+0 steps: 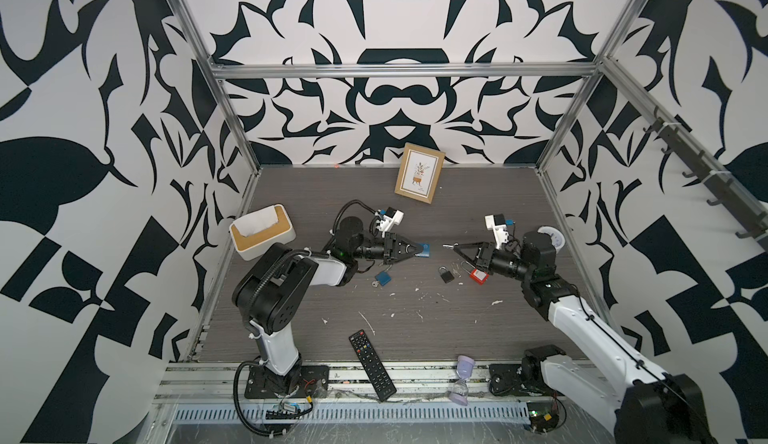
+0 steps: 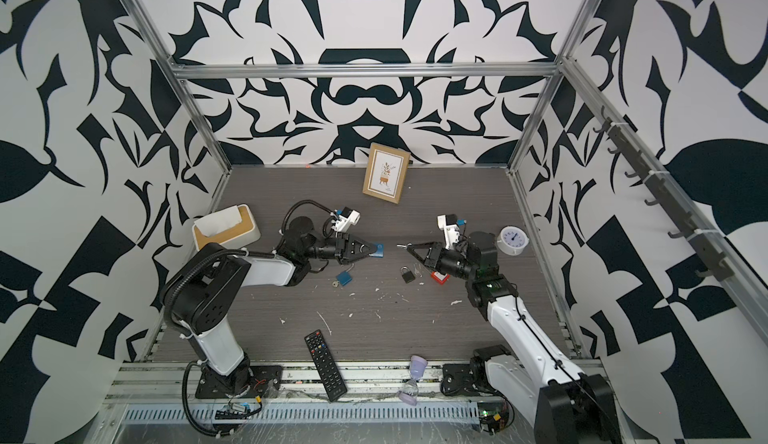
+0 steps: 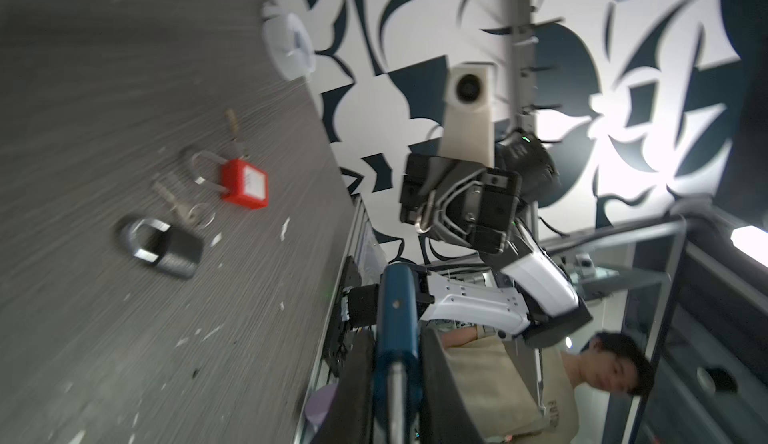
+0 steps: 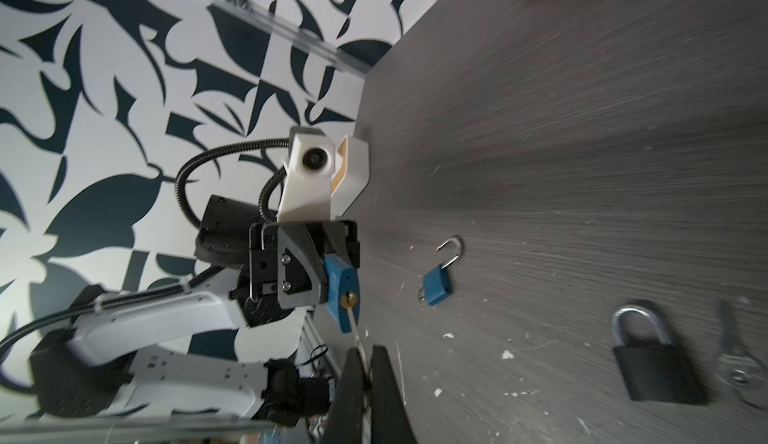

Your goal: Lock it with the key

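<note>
Left pincer [image 1: 417, 249] grips padlock [image 1: 424, 250], right pincer [image 1: 456, 247] key [image 1: 446, 246]; box [image 1: 286, 235] holds tissue [image 1: 255, 224].

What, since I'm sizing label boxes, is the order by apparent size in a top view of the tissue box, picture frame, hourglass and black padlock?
Largest: tissue box and picture frame, too alike to rank.
Then the hourglass.
Smallest: the black padlock.
</note>
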{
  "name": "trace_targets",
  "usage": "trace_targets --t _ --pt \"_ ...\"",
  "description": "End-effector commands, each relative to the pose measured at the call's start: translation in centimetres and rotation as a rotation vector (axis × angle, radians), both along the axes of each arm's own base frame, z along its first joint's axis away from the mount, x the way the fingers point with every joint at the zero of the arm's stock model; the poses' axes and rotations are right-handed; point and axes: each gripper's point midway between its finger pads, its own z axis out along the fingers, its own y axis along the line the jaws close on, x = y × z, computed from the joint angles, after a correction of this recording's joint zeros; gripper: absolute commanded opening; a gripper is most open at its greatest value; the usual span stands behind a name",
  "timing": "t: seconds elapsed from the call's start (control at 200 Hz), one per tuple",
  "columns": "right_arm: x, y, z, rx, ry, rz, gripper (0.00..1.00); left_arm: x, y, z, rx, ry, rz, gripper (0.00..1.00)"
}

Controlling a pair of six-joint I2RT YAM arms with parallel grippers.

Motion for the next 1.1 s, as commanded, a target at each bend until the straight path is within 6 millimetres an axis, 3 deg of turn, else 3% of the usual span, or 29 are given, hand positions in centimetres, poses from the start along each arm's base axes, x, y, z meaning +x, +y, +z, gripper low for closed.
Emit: trace_targets --t 0.0,0.205,0.39,0.515,0.715,0.885,1.095 --pt "0.1 -2.6 -4.3 -0.127 0.116 -0.228 0.00 -0.3 1.9 -4.7 0.394 -0.092 0.064 0.00" --pt "-0.5 -2.7 -6.3 -0.275 0.067 -0.405 0.00 -1.1 2.8 -4.2 0.578 -0.344 -0.069 0.00" --pt "0.0 -3.1 -8.6 -0.278 0.108 -0.572 0.00 -2.3 2.6 -5.2 0.676 -0.373 -0.267 0.00" --pt "0.3 -1.0 -9.7 -0.278 0.121 -0.580 0.00 -2.8 2.5 -4.7 0.656 -0.401 -0.320 0.00" --pt "1.4 3.2 -9.8 -0.266 0.078 -0.573 0.00 -3.5 2.1 -3.4 0.596 -0.430 -0.317 0.00" --pt "2.3 4.3 -11.9 -0.244 0.127 -0.605 0.00 -3.5 2.1 -3.8 0.587 -0.432 -0.267 0.00" --pt "2.6 4.8 -13.7 -0.199 0.168 -0.638 0.00 -2.9 2.3 -2.2 0.564 -0.492 -0.171 0.00"
